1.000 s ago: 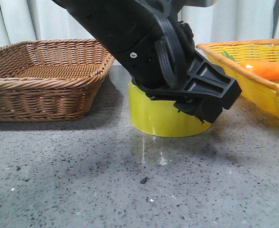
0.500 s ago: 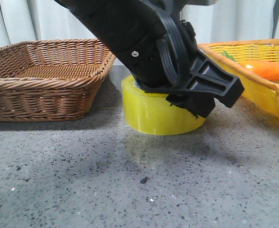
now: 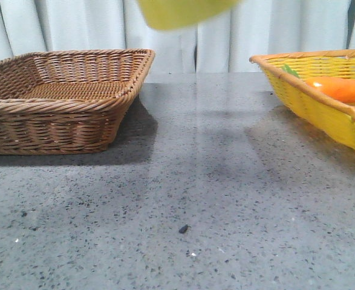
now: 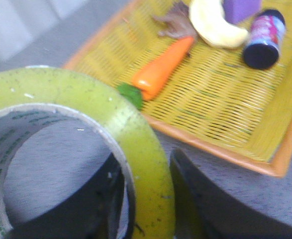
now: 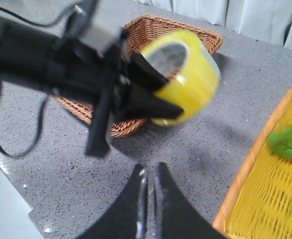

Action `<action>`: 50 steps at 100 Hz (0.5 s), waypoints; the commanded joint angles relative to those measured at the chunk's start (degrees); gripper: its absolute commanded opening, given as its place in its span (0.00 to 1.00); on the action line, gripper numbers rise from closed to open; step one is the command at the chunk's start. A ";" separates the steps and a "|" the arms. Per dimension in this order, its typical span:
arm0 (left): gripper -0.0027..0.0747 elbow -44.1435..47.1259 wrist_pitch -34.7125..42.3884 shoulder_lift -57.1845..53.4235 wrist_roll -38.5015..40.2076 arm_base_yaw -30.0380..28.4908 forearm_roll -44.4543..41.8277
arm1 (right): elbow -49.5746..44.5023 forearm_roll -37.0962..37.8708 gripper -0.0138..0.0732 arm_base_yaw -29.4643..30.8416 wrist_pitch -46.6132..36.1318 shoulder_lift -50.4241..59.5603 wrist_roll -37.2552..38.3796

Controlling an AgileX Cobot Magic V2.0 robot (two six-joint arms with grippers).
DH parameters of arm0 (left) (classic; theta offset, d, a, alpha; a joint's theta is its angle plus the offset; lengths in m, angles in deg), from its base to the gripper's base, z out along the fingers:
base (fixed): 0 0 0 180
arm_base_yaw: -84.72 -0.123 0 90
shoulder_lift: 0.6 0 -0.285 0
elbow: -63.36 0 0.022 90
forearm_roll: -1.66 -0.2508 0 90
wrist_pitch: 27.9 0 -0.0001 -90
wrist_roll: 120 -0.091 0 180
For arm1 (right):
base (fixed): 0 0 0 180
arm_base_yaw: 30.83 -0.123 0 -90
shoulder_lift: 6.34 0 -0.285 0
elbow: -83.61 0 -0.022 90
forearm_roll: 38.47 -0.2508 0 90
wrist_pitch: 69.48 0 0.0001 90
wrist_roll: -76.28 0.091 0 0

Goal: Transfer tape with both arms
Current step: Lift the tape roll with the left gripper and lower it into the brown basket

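The tape, a wide yellow roll with a white core and green lettering, hangs in the air above the table. My left gripper is shut on its wall, one finger inside the core and one outside. In the left wrist view the tape fills the near side, with my left gripper clamped on its rim. In the front view only the bottom of the tape shows at the top edge. My right gripper is shut and empty, over the grey table, short of the tape.
A brown wicker basket stands at the left. A yellow basket at the right holds an orange carrot, a banana, a purple block and a dark bottle. The grey speckled table lies between.
My left gripper has lifted the tape off the table, up and out of most of the front view. The arm no longer blocks that view.
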State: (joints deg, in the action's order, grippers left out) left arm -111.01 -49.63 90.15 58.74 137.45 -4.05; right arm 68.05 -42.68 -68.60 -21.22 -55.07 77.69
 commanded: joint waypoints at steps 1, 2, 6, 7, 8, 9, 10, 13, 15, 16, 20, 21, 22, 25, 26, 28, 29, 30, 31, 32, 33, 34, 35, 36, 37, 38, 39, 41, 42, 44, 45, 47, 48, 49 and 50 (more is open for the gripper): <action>0.18 -2.10 0.33 -4.34 0.27 -2.70 -1.96 | 1.26 0.34 0.07 0.23 -4.87 0.04 -0.30; 0.18 -2.10 -0.49 -4.49 0.27 -3.32 -1.94 | 1.26 0.34 0.07 0.23 -4.87 0.04 -0.30; 0.18 -2.10 -2.62 -4.66 0.27 -5.29 -2.22 | 1.26 0.34 0.07 0.23 -4.87 0.04 -0.30; 0.18 -2.10 -3.45 -4.66 0.27 -5.65 -2.22 | 1.26 0.34 0.07 0.23 -4.87 0.04 -0.30; 0.18 -2.10 -3.87 -4.66 0.27 -6.01 -2.22 | 1.26 0.34 0.07 0.23 -4.87 0.04 -0.30; 0.18 -2.10 -4.69 -4.66 0.27 -7.09 -2.22 | 1.26 0.34 0.07 0.23 -4.87 0.04 -0.30; 0.18 -2.10 -5.47 -4.66 0.27 -7.45 -2.22 | 1.26 0.34 0.07 0.23 -4.87 0.04 -0.30; 0.18 -1.86 -6.47 -4.66 0.27 -8.77 -2.05 | 1.26 0.34 0.07 0.23 -4.87 0.04 -0.30; 0.18 -1.56 -7.14 -4.66 0.27 -9.38 -1.94 | 1.26 0.34 0.07 0.23 -4.87 0.04 -0.30; 0.18 -1.42 -7.39 -4.66 0.27 -9.95 -1.83 | 1.26 0.34 0.07 0.23 -4.87 0.04 -0.30; 0.18 -0.42 -7.45 -4.55 0.27 -11.48 -1.56 | 1.26 0.34 0.07 0.23 -4.87 0.04 -0.30; 0.18 -0.24 -7.45 -4.55 0.27 -11.70 -1.43 | 1.26 0.34 0.07 0.23 -4.87 0.04 -0.30; 0.18 0.13 -7.45 -4.55 0.27 -11.92 -1.42 | 1.26 0.34 0.07 0.23 -4.87 0.04 -0.30; 0.18 0.85 -7.45 -4.55 0.27 -12.88 -1.28 | 1.26 0.34 0.07 0.23 -4.87 0.04 -0.30; 0.18 1.03 -7.45 -4.44 0.27 -13.05 -1.15 | 1.26 0.34 0.07 0.23 -4.87 0.04 -0.30; 0.18 1.54 -7.26 -4.32 0.27 -13.49 -1.15 | 1.26 0.34 0.07 0.23 -4.87 0.04 -0.30; 0.18 1.83 -7.31 -4.32 0.27 -13.63 -1.05 | 1.26 0.34 0.07 0.23 -4.97 0.04 -0.30; 0.18 2.00 -7.16 -4.32 0.27 -13.88 -1.07 | 1.26 0.34 0.07 0.23 -4.97 0.04 -0.30; 0.18 2.17 -7.15 -4.14 0.27 -13.98 -1.07 | 1.26 0.34 0.07 0.23 -4.97 0.04 -0.30; 0.18 2.51 -7.00 -4.18 0.27 -14.22 -1.07 | 1.26 0.34 0.07 0.23 -4.97 0.04 -0.30; 0.18 2.67 -6.79 -4.10 0.27 -14.33 -1.07 | 1.26 0.34 0.07 0.23 -4.97 0.04 -0.30; 0.18 3.00 -6.68 -3.98 0.27 -14.51 -1.07 | 1.26 0.34 0.07 0.23 -4.97 0.04 -0.30; 0.18 3.17 -6.44 -3.91 0.27 -14.57 -1.02 | 1.26 0.34 0.07 0.23 -5.08 0.04 -0.30; 0.18 3.50 -6.31 -3.75 0.27 -14.56 -1.02 | 1.26 0.34 0.07 0.23 -5.08 0.04 -0.30; 0.18 3.66 -6.06 -3.68 0.27 -14.78 -1.02 | 1.26 0.34 0.07 0.23 -5.08 0.04 -0.30; 0.18 3.80 -5.93 -3.51 0.27 -14.85 -1.02 | 1.26 0.34 0.07 0.23 -5.21 0.04 -0.30; 0.18 4.08 -5.93 -3.47 0.27 -14.97 -1.02 | 1.26 0.34 0.07 0.23 -5.22 0.04 -0.30; 0.18 4.46 -5.55 -3.07 0.27 -15.11 -1.02 | 1.26 0.34 0.07 0.23 -5.22 0.04 -0.30; 0.18 4.57 -5.39 -2.95 0.27 -15.09 -1.02 | 1.26 0.34 0.07 0.23 -5.39 0.04 -0.30; 0.18 4.78 -5.28 -2.63 0.27 -15.24 -1.02 | 1.26 0.34 0.07 0.23 -5.47 0.04 -0.30; 0.18 4.88 -5.28 -2.31 0.27 -15.22 -1.02 | 1.26 0.34 0.07 0.23 -5.48 0.04 -0.30; 0.18 5.04 -5.24 -1.95 0.27 -15.43 -1.02 | 1.26 0.34 0.07 0.23 -5.48 0.04 -0.30; 0.18 5.03 -5.24 -1.64 0.27 -15.44 -1.02 | 1.26 0.34 0.07 0.23 -5.48 0.04 -0.30; 0.18 5.03 -5.24 -1.29 0.27 -15.44 -1.02 | 1.26 0.34 0.07 0.23 -5.57 0.04 -0.30; 0.18 5.03 -5.24 -1.07 0.27 -15.44 -1.02 | 1.26 0.34 0.07 0.23 -5.57 0.04 -0.30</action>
State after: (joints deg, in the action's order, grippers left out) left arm -104.60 -60.76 89.54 58.74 122.25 -4.91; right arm 67.96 -42.68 -68.60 -21.89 -55.07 77.69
